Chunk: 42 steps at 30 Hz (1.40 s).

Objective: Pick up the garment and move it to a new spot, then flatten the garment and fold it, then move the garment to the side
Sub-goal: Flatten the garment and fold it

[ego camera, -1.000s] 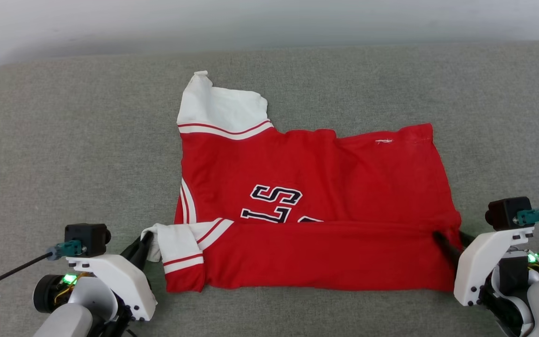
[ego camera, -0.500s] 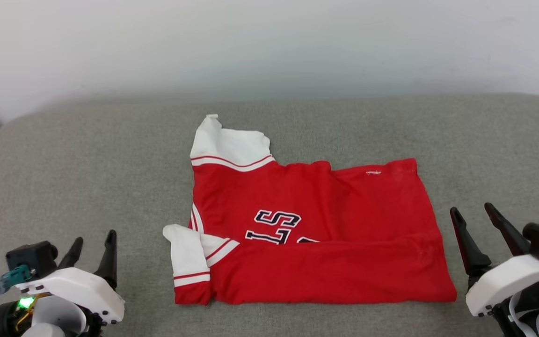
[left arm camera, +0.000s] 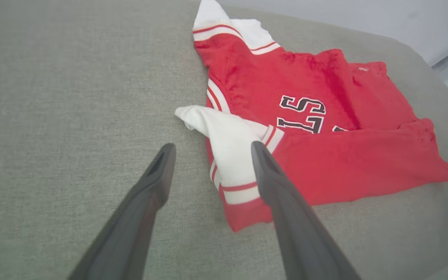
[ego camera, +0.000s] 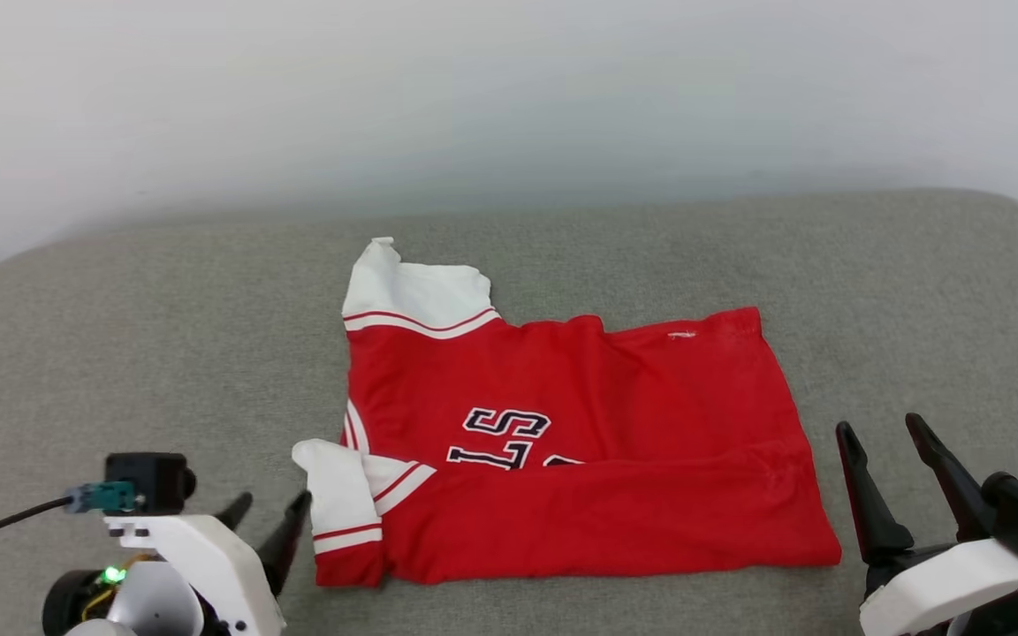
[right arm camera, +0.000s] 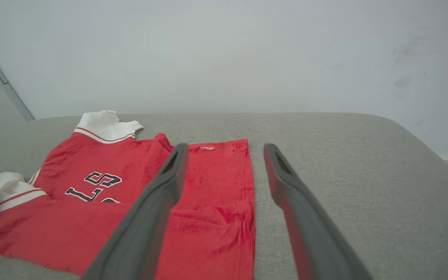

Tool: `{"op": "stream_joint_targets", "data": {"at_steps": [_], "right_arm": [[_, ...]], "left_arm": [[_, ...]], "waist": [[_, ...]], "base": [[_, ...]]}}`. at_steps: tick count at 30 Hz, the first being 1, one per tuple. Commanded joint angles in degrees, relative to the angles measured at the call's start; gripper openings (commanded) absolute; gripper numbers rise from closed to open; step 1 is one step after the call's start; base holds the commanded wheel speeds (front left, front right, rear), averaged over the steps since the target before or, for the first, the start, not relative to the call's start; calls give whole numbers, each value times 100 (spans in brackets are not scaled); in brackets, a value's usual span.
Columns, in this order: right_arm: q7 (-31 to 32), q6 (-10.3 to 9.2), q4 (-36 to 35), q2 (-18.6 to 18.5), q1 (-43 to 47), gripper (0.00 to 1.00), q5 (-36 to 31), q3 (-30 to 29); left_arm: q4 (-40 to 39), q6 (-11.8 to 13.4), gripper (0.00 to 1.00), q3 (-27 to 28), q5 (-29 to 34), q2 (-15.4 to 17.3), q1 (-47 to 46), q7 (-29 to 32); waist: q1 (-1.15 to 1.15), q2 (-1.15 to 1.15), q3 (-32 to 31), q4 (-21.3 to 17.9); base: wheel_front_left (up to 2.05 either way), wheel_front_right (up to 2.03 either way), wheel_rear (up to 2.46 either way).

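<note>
Grey cushion point(ego camera: 120, 353): carries everything.
Red T-shirt point(ego camera: 580, 530): centre, near edge folded over; its white sleeve point(ego camera: 341, 495) sticks out left and may skew the next fold.
Right end effector point(ego camera: 880, 433): wide, empty, near right.
Left end effector point(ego camera: 270, 508): wide, empty, just beside the sleeve; may snag it.

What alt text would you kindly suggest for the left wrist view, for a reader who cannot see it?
A red garment with black letters lies partly folded on a grey fabric surface, its near edge turned up over the chest. The open left claw hangs beside the near white sleeve, dark fingers spread, holding nothing.
</note>
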Motion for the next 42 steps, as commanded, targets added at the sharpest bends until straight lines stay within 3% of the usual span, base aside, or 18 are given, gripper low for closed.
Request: {"op": "stream_joint_targets", "data": {"at_steps": [1, 9, 16, 17, 18, 19, 20, 26, 35, 42], "right_arm": [[34, -4, -83, 42, 78, 100, -7, 23], [66, -4, -281, 131, -111, 100, -24, 129], [65, -4, -256, 117, -288, 100, -23, 133], [79, -4, -245, 103, -300, 100, -25, 111], [103, -4, -238, 93, -300, 100, -14, 98], [128, -4, -235, 84, -310, 100, 12, 74], [188, -4, -217, 67, -319, 100, 23, 50], [1052, -4, -20, -135, -317, 100, 483, -139], [3442, -4, 555, -755, -667, 100, 1411, -311], [4342, -4, 957, -669, -1144, 100, 1759, -58]], "left_arm": [[-27, -55, 100, -70, -88, 25, 15, 193], [508, -286, 100, -382, -454, 64, -284, 1126], [1244, -544, 100, -794, -690, -161, -574, 1857], [1322, -578, 51, -864, -705, -200, -577, 1952], [1400, -595, 33, -917, -713, -232, -589, 2013], [1451, -623, 4, -942, -736, -280, -594, 2039], [1492, -630, 0, -954, -749, -311, -601, 2040], [1482, -519, 0, -742, -580, -260, -652, 1563], [803, -445, 0, -471, -445, -97, -812, 1133], [308, -449, 0, -621, -300, -45, -1053, 1337]], "waist": [[1, 0, 109, -93], [1, 0, 633, -355], [1, 0, 941, -485], [1, 0, 948, -496], [1, 0, 950, -503], [1, 0, 948, -507], [1, 0, 939, -508], [1, 0, 801, -439], [1, 0, 911, -130], [1, 0, 1271, 168]], "base": [[0, 0, 0], [0, 0, 0], [0, 0, 0], [0, 0, 0], [0, 0, 0], [0, 0, 0], [0, 0, 0], [0, 0, 0], [0, 0, 0], [0, 0, 0]]}}
